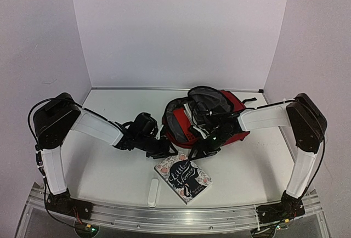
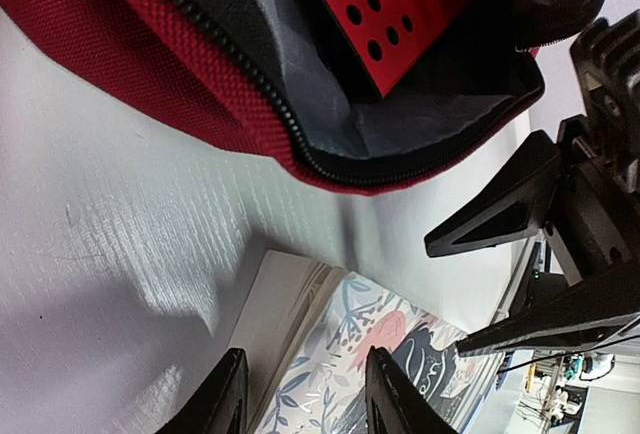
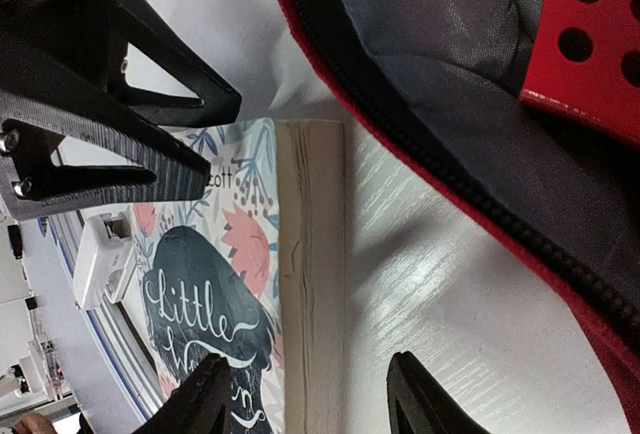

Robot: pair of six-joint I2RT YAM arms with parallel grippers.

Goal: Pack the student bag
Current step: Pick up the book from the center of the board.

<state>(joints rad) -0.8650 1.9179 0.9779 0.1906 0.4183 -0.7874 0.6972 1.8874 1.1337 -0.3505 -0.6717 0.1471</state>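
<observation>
White surface [image 1: 104,166], white walls: the dark red bag [image 1: 236,102] lies unzipped at centre-right, its grey-lined mouth open toward the arms. The left fingers [image 2: 226,400] and right fingers [image 3: 416,396], each pair spread and pinching nothing, sit just in front of that mouth, above the top edge of a book [image 1: 184,177] lying flat beside the bag.

Coarse woven red cloth with smooth grey lining: the student bag [image 2: 170,54] ahead of the left gripper [image 2: 305,369], whose matt black plastic fingers [image 2: 225,399] stand over a glossy paper-covered book [image 2: 410,349] on a faintly grained, softly shining white table [image 2: 110,234].
</observation>
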